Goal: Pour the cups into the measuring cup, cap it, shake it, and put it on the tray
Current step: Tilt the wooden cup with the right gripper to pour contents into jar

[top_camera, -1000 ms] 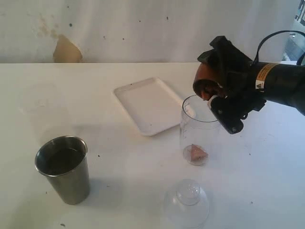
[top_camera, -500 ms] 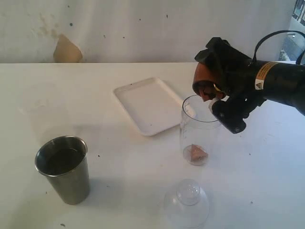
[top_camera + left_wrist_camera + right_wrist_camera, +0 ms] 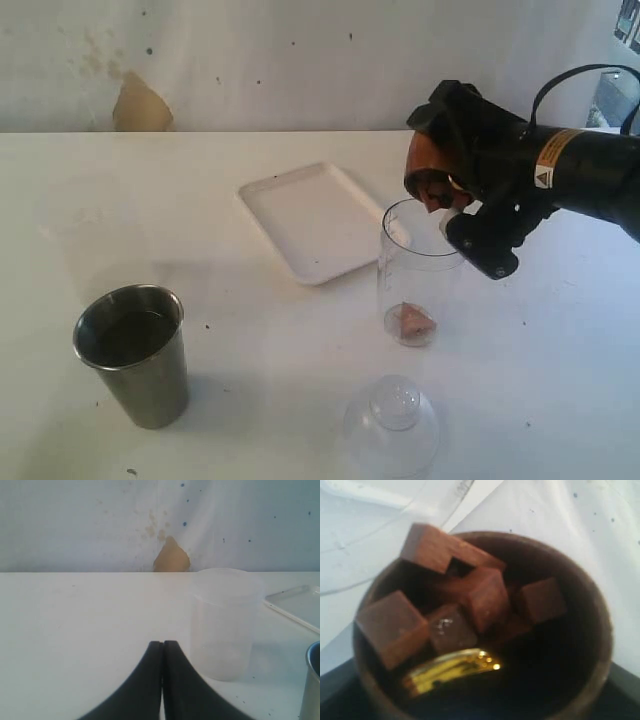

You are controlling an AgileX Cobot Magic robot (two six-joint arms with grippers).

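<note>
Brown wooden cup (image 3: pixel 428 172) clasped in my right gripper (image 3: pixel 468 185), tipped at the rim of the measuring cup (image 3: pixel 415 265) on the desk (image 3: pixel 250 400) | step: first pour, one block (image 3: pixel 412 322) lying inside, other blocks (image 3: pixel 475 600) in the wooden cup | next, I judge: tilt further, mouth over the opening | left gripper (image 3: pixel 163 680) clenched, empty
</note>
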